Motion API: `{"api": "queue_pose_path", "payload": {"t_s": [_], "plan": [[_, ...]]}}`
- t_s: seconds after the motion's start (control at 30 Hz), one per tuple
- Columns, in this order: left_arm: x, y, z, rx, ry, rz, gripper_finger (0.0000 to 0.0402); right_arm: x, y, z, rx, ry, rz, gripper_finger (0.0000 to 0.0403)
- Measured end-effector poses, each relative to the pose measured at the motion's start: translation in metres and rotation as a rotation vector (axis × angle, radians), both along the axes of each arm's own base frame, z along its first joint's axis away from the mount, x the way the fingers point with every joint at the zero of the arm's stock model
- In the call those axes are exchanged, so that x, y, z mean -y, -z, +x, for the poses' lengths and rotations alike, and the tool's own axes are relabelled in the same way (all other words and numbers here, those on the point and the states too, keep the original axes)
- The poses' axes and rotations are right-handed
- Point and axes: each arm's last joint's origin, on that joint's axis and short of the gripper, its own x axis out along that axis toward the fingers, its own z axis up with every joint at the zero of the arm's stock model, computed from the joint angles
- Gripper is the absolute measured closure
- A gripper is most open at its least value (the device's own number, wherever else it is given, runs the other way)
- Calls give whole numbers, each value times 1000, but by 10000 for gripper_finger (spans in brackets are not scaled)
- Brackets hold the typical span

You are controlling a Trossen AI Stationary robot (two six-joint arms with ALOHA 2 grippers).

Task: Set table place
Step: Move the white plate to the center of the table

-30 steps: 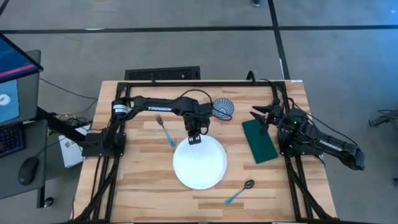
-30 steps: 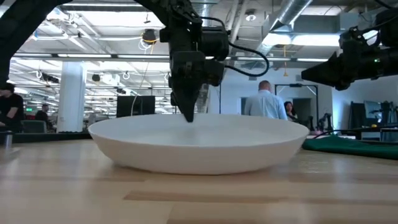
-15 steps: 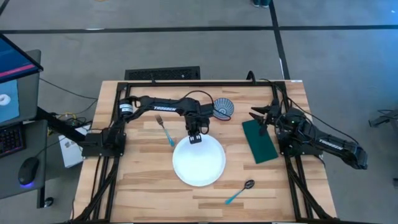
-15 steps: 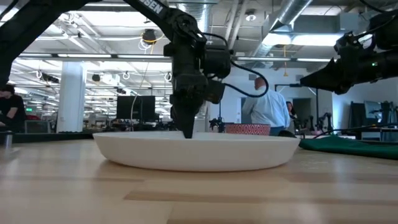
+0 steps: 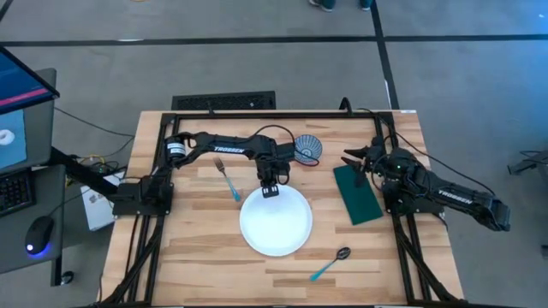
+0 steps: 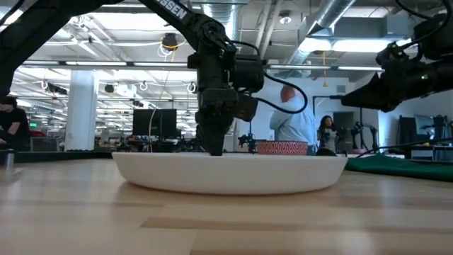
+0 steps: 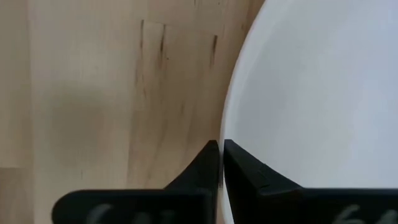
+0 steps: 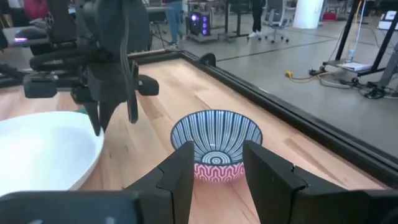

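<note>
The white round plate (image 5: 276, 224) lies at the middle of the wooden tabletop (image 5: 197, 248). My left gripper (image 5: 270, 190) stands over the plate's far rim, shut on it. My right gripper (image 5: 355, 161) is open and empty above the far end of the dark green cloth (image 5: 357, 194), which lies flat at the right. Its fingers point toward the blue-patterned bowl (image 8: 216, 140), which stands upright on the table near the far edge (image 5: 308, 149). The turquoise-handled fork (image 5: 228, 178) lies left of the plate, and the spoon (image 5: 332, 263) lies near the front edge. My left gripper pinches the plate's far rim (image 7: 225, 134) between its two fingers, one inside the plate and one outside. The fingers (image 6: 212, 142) come from above, pointing down. The plate looks level in the low view, its underside (image 6: 230, 190) on the table.
A black metal frame (image 5: 282, 114) runs round the tabletop. Beyond the far edge is open floor, and people stand in the room behind (image 6: 290, 124). A monitor, keyboard and mouse (image 5: 36, 235) are off the table's left side.
My left gripper has gone down with the plate's far rim, still shut on it. The plate, raised at the far side a second ago, now lies flatter and lower, so the bowl shows behind it in the low view. My right gripper has come down a little.
</note>
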Motion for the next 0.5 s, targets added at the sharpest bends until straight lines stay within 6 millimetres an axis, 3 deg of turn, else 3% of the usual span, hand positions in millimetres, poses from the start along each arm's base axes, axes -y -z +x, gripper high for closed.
{"api": "queue_pose_path", "payload": {"t_s": [0.5], "plan": [[-1, 3, -1, -18, -17, -6, 368, 0, 0, 0, -3, 0, 1, 243]]}}
